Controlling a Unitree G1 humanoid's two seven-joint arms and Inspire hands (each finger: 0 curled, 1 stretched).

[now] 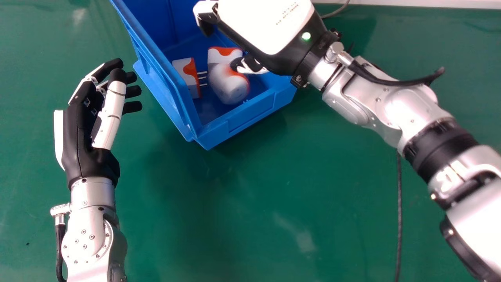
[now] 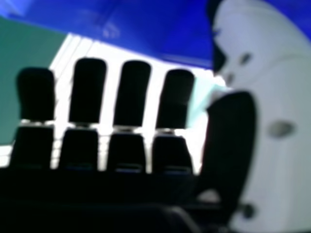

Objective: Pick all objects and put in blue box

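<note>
Well, you have three white-and-orange plugs (image 1: 183, 67) inside one blue box (image 1: 250, 114). Above them, your right hand (image 1: 266, 27) has its fingers spread and uncurled; you can't tell whether its thumb touches one. Your left hand (image 1: 84, 137) sits beside the box, fingers loosely open.

Qty: 3 pwr plugs (image 1: 183, 67), 1 blu box (image 1: 250, 113), 2 hands (image 1: 80, 137).

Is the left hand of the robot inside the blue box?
No, the left hand is outside the blue box, to its left, over the green table.
</note>
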